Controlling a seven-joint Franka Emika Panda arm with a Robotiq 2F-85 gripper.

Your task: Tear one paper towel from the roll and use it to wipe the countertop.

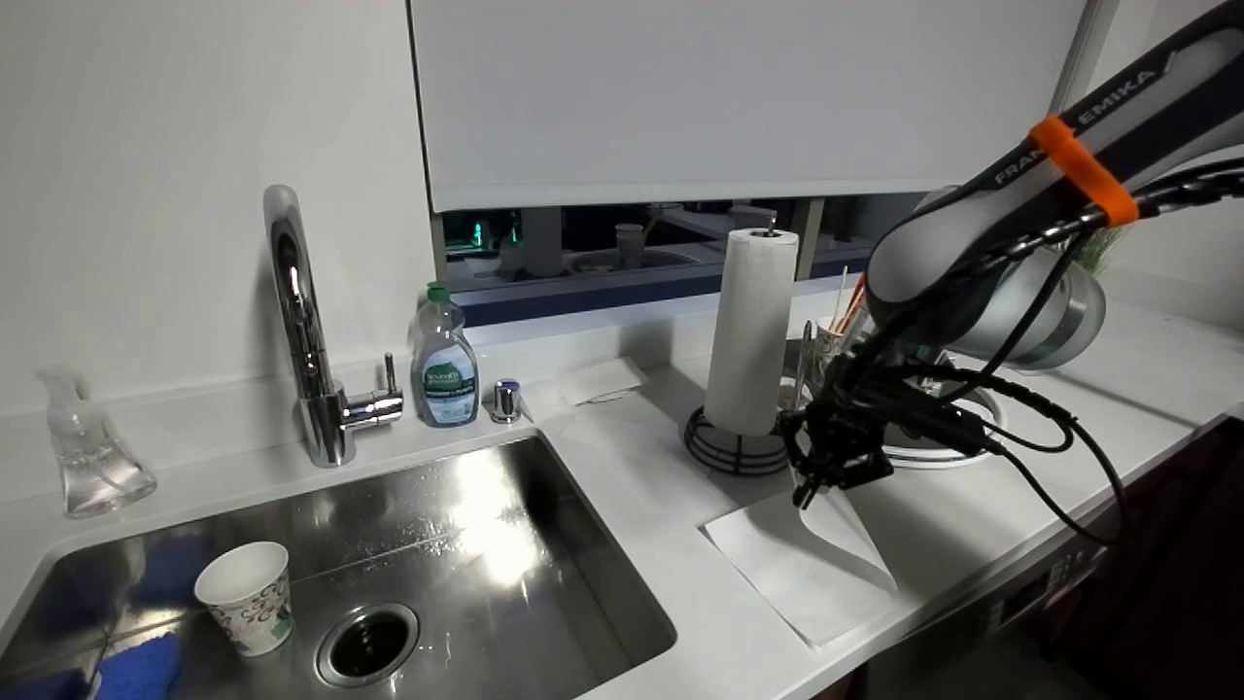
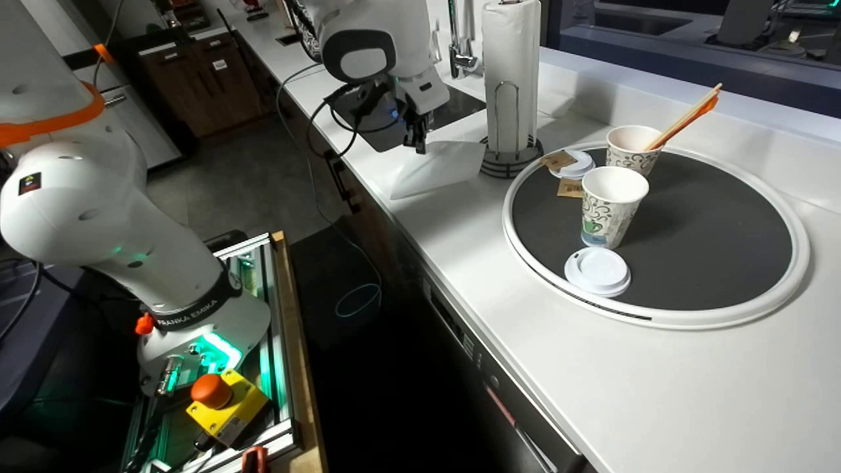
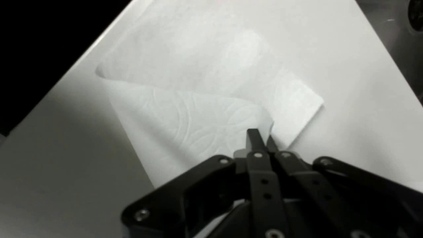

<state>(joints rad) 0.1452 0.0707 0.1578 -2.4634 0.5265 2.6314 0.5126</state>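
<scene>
A black two-fingered hand [image 3: 262,136], at the end of a white-and-black robot arm [image 1: 918,258], grips a thin white sheet of embossed paper towel [image 3: 198,125] just in front of a tall white cylindrical paper roll [image 1: 753,331], which stands upright on a round dark-metal wire holder [image 1: 736,459]. In the wrist view the fingers are together, pinching a raised part of the towel. The sheet lies on the glossy white bench [image 2: 657,387], between the roll and the front edge, doubled back over itself; whether it touches the holder cannot be told. To one side of the roll, in an exterior view, a stainless steel sink [image 1: 598,574] contains a patterned white paper cup [image 1: 251,603] and a blue object [image 1: 141,669] cut off by the frame. On that same side of the roll stand a clear plastic soap bottle [image 1: 447,379] with a green cap and, farther from the roll, a curved chrome faucet [image 1: 301,331]. On the roll's opposite side, a round dark-grey tray [image 2: 716,249] with a white rim carries two patterned white paper cups [image 2: 611,207], one holding wooden and orange sticks [image 2: 686,121], along with two round white plastic lids [image 2: 598,270] and brown paper packets [image 2: 570,188].
</scene>
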